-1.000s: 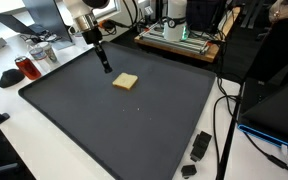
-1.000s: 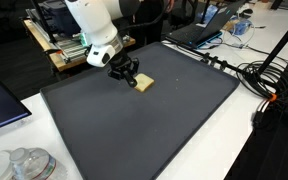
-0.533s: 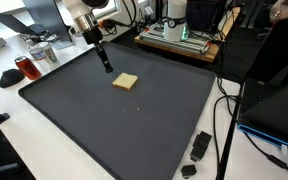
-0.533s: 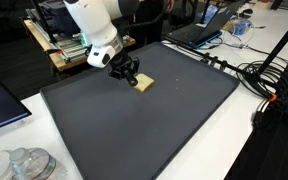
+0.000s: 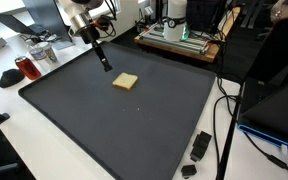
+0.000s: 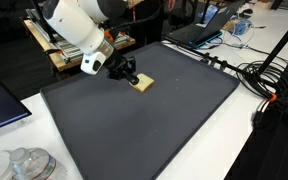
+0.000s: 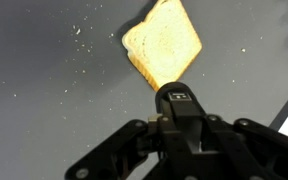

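Observation:
A slice of light toasted bread [image 5: 126, 81] lies flat on the far part of a big black mat [image 5: 134, 130]. My gripper [image 5: 100, 52] hangs just beside it, shut on a short black stick-like tool [image 5: 105, 62] that points down at the mat near the bread's edge. Seen from the opposite side, the gripper [image 6: 124, 70] almost touches the bread [image 6: 143, 83]. In the wrist view the black tool [image 7: 178, 103] sticks out between the fingers of the gripper [image 7: 180, 125], its end right at the lower corner of the bread [image 7: 162, 45]. Whether tool and bread touch I cannot tell.
Crumbs dot the mat [image 7: 44, 90]. A red container [image 5: 25, 68] and jars stand off the mat's left. Small black devices [image 5: 199, 147] lie at its near corner. Cables [image 6: 266, 78] and a laptop [image 6: 189, 33] sit past the mat's edge; a glass jar [image 6: 24, 165] is near.
The arm's white upper links have swung and tilted over. The gripper and tool stay in nearly the same spot by the bread, which has not moved.

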